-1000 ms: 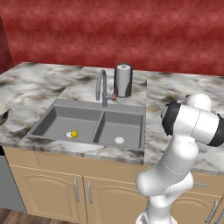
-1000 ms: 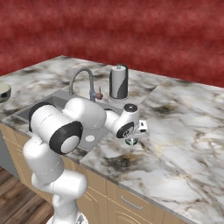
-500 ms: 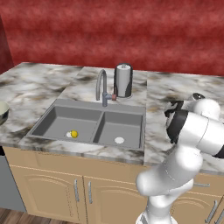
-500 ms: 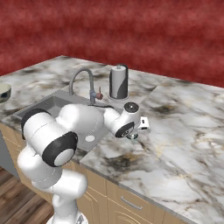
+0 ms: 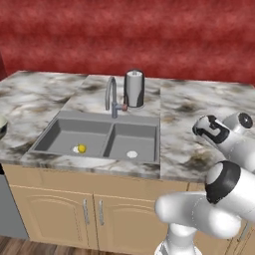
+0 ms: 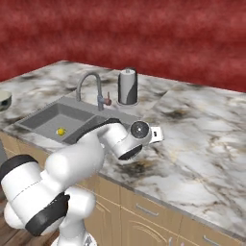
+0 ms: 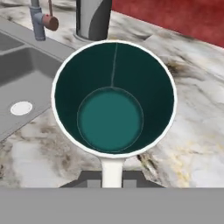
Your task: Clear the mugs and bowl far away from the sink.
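A white mug (image 7: 113,98) with a dark teal inside faces me mouth-on in the hand view, its handle pointing down toward my gripper (image 7: 113,177), which is shut on it. From the base cameras the gripper (image 5: 208,130) (image 6: 154,135) hovers over the marble counter just right of the grey two-basin sink (image 5: 64,130) (image 6: 48,111). The pale bowl (image 5: 1,127) (image 6: 4,98) sits on the counter far to the left, cut by the frame edge.
A curved faucet (image 5: 112,94) (image 6: 89,81) and a grey cylinder (image 5: 134,88) (image 6: 127,86) stand behind the sink. A small yellow object (image 5: 81,148) (image 6: 61,131) lies in the left basin. Marble counter (image 6: 202,129) stretches to the right; a red wall is behind.
The arm's elbow has swung down and to the right. The hand with the mug has shifted slightly farther right over the counter beside the sink.
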